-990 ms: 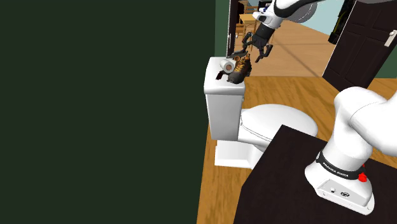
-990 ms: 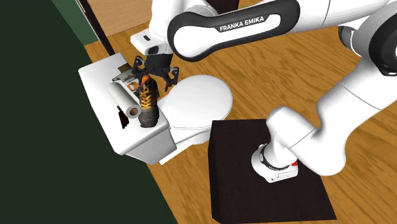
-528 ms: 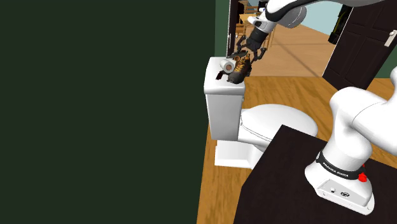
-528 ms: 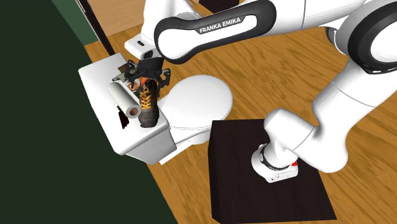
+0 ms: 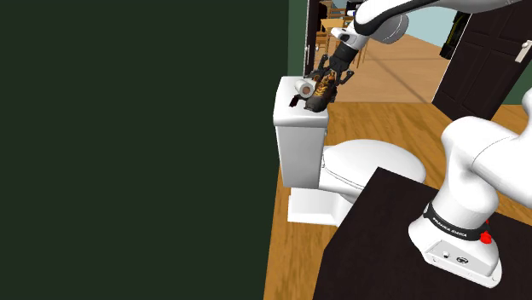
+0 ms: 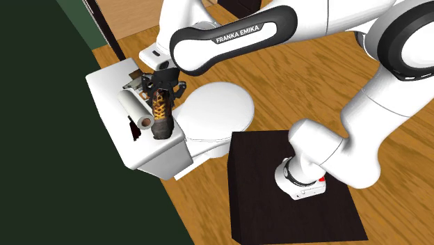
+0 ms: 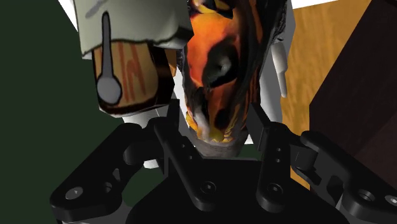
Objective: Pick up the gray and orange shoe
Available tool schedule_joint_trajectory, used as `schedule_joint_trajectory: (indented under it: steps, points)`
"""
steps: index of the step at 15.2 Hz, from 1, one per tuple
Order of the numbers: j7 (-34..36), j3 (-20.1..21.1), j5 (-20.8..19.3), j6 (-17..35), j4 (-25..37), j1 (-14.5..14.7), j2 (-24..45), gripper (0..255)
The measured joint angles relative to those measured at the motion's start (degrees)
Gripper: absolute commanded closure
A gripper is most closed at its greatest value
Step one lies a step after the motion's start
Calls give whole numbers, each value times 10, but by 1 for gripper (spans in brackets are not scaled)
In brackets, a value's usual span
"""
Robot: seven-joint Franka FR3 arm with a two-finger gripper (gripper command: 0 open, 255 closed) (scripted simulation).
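The shoe [image 5: 320, 92], dark grey-brown with orange laces and lining, stands on the white toilet tank lid [image 5: 294, 117]. In the second exterior view the shoe [image 6: 162, 117] sits beside a toilet paper roll [image 6: 137, 111]. My black gripper [image 5: 329, 74] has come down on the shoe's upper end, the one farther from the wall; the gripper [image 6: 161, 89] reaches it from above. In the wrist view the shoe [image 7: 219, 70] runs away from the gripper [image 7: 213, 127], and both fingers [image 7: 257, 124] press its sides. The gripper is shut on the shoe, which rests on the lid.
A brown wooden object [image 7: 127, 76] with a grey piece lies on the tank next to the shoe. The toilet bowl [image 6: 215, 108] is below the tank. A dark green wall [image 5: 128, 145] stands behind it. My dark stand [image 6: 292, 188] sits on the wooden floor.
The gripper dropped from above the shoe onto its upper end, and its fingers went from wide apart to closed on the shoe. The shoe has not moved.
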Motion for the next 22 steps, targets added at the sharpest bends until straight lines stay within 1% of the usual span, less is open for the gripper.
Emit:
schedule_joint_trajectory:
  steps: [7, 15, 21, 22]
  points:
    - [1, 2, 0, -4, 3, -1, 0, 255]
    - [24, 38, -13, -59, 44, -22, -13, 255]
    - [34, 50, -13, -100, 85, -23, -12, 255]
    - [37, 55, -15, -106, 88, -26, -15, 255]
